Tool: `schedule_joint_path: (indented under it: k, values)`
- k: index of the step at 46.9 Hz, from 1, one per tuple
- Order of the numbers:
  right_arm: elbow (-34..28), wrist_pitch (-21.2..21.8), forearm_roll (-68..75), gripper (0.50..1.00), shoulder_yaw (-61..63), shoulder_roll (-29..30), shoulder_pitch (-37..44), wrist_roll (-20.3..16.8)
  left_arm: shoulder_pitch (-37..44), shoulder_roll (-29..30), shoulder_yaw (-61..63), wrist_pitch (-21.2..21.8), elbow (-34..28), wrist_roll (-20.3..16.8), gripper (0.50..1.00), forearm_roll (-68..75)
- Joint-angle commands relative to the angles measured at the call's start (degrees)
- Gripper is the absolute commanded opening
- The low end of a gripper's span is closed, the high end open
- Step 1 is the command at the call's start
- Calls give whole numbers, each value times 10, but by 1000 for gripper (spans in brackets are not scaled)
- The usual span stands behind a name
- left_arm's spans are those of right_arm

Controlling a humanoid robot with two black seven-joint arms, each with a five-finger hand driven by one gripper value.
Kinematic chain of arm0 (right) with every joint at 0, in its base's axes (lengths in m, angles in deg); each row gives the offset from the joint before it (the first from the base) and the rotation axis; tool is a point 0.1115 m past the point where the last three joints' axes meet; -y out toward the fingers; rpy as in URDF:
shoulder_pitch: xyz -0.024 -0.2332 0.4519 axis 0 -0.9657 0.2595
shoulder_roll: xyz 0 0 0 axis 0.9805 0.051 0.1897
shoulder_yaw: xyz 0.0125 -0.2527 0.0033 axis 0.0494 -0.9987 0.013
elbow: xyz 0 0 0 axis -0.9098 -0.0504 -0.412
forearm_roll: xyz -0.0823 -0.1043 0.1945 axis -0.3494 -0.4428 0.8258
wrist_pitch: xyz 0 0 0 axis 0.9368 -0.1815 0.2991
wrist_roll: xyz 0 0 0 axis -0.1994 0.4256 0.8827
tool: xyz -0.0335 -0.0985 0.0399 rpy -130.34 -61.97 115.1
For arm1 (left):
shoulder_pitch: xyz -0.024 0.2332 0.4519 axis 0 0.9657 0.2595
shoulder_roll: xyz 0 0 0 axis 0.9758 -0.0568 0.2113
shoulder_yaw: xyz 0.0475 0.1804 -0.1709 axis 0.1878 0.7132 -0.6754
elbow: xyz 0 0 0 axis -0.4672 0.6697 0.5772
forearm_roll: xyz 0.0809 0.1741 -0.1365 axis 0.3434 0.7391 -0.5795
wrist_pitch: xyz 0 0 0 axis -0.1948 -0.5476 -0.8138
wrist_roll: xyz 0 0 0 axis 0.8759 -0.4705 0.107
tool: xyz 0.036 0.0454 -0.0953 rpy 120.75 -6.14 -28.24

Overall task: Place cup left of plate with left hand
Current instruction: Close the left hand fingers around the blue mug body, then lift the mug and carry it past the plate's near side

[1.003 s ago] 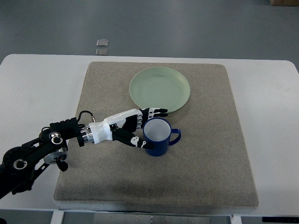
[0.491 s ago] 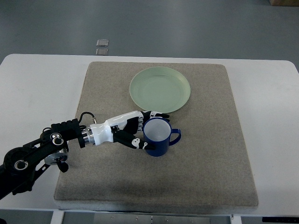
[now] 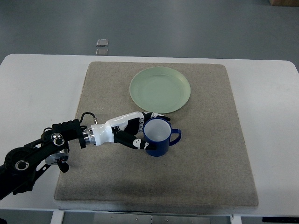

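Reaching in from the picture's left edge, the left hand (image 3: 133, 130) lies low and nearly level over the grey mat (image 3: 205, 154), its fingers (image 3: 156, 115) curled round the far side of the blue cup (image 3: 158, 136) and the thumb pressed against the near side — a closed grasp on the cup's wall. The cup stands upright on the mat, handle pointing right, just below the green plate (image 3: 160, 89) and apart from it.
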Motion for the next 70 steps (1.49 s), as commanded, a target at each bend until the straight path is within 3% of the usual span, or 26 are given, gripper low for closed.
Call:
schedule_joint_path:
  k: [1, 6, 20, 22, 29, 33, 48, 59, 70]
  values:
    - [0, 0, 0, 932, 0, 0, 0, 0, -1, 0, 0, 0, 0, 0, 804, 0]
    - [0, 0, 0, 932, 0, 0, 0, -1, -1, -4, 1, 1, 0, 0, 709, 15]
    - [0, 1, 0, 932, 0, 0, 0, -1, -2, -7, -11, 6, 1, -1, 658, 19]
    - [0, 0, 0, 932, 0, 0, 0, -1, -3, -7, -15, 6, 2, -1, 621, 18]
    - [0, 0, 0, 932, 0, 0, 0, -1, -16, -2, -71, 6, 5, -1, 585, 13]
    - [0, 0, 0, 932, 0, 0, 0, 0, -20, 4, -112, 6, 4, -1, 500, 13]
    - [0, 0, 0, 932, 0, 0, 0, 0, -32, 45, -219, 14, -14, -2, 500, 11]
    - [0, 0, 0, 932, 0, 0, 0, -1, -27, 40, -222, 95, -91, -3, 500, 11]
    - [0, 1, 0, 932, 0, 0, 0, -1, -23, 33, -219, 106, -133, -32, 500, 11]
